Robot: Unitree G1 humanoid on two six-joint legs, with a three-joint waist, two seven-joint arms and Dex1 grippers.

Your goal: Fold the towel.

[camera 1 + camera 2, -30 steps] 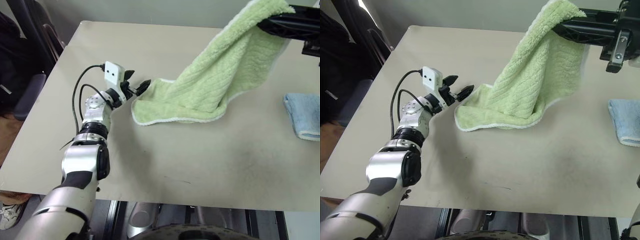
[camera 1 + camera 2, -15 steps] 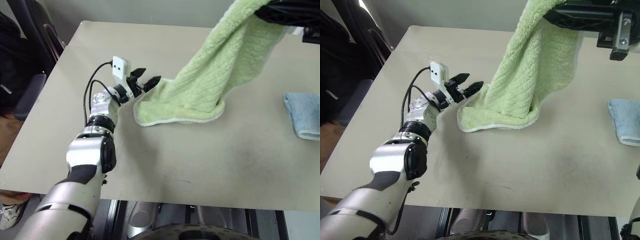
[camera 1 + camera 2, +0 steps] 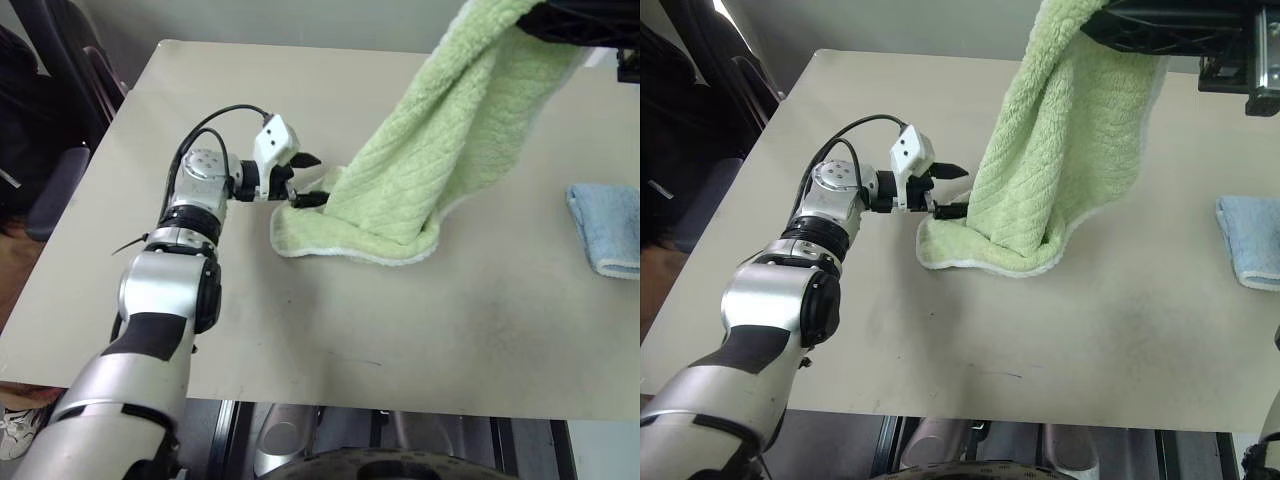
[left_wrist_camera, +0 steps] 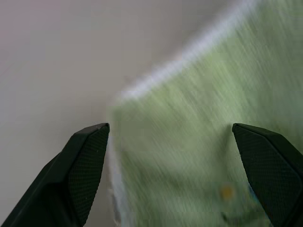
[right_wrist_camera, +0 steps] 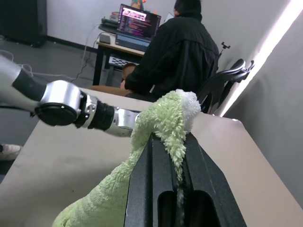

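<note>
The lime-green towel [image 3: 420, 150] hangs from my right gripper [image 3: 1110, 25], which is shut on its upper corner high over the table's far right. In the right wrist view the terry cloth [image 5: 165, 118] bulges out over the shut black fingers [image 5: 156, 179]. The towel's lower end lies crumpled on the table with its white trim showing. My left gripper [image 3: 318, 180] is open at that lower left corner, one finger above the cloth and one above the bare table beside it. In the left wrist view the towel's edge [image 4: 189, 156] sits between the spread fingertips [image 4: 90, 146].
A folded light blue towel [image 3: 605, 230] lies at the table's right edge. The beige table [image 3: 300, 330] has bare surface in front of the towel. A dark chair [image 3: 50, 120] stands off the left side. A person [image 5: 182, 56] sits at a desk beyond the table.
My left gripper has swung right and turned, going from just short of the towel's corner to straddling it. The right gripper lifted the towel a little, leaving the lower end on the table.
</note>
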